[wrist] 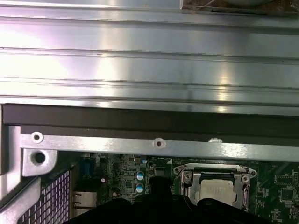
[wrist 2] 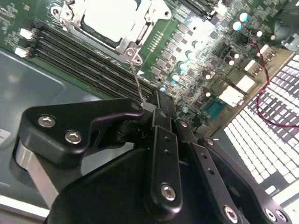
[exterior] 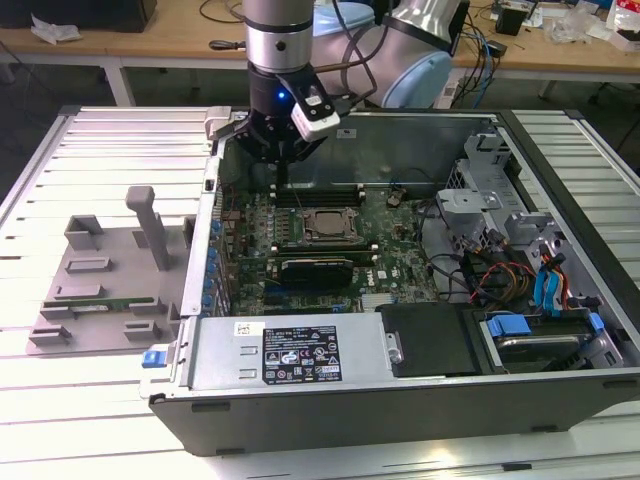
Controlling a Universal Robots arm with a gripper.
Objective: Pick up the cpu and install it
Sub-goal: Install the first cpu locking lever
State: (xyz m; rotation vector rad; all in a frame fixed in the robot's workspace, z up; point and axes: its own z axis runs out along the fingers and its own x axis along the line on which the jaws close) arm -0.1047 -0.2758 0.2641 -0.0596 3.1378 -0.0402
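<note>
The cpu point(exterior: 326, 227) lies flat in its socket on the green motherboard point(exterior: 400, 255), its silvery lid framed by the metal load plate; both wrist views show it too point(wrist 2: 111, 17) point(wrist: 217, 189). My gripper point(exterior: 283, 178) hangs inside the open case just behind the socket, over the memory slots point(exterior: 320, 192). In the second wrist view the gripper point(wrist 2: 157, 103) has its fingers point(wrist 2: 163, 140) drawn together, shut. A thin metal socket lever point(wrist 2: 136, 74) rises from the socket corner and ends at the fingertips. Whether they pinch it or only touch it cannot be told.
The case walls point(exterior: 190, 300) surround the work area. A power supply point(exterior: 300, 355) fills the near side; drive bays and cables point(exterior: 520, 290) crowd the exterior view's right. A grey fixture point(exterior: 100, 270) with a green memory stick point(exterior: 100, 303) sits outside on the slatted table.
</note>
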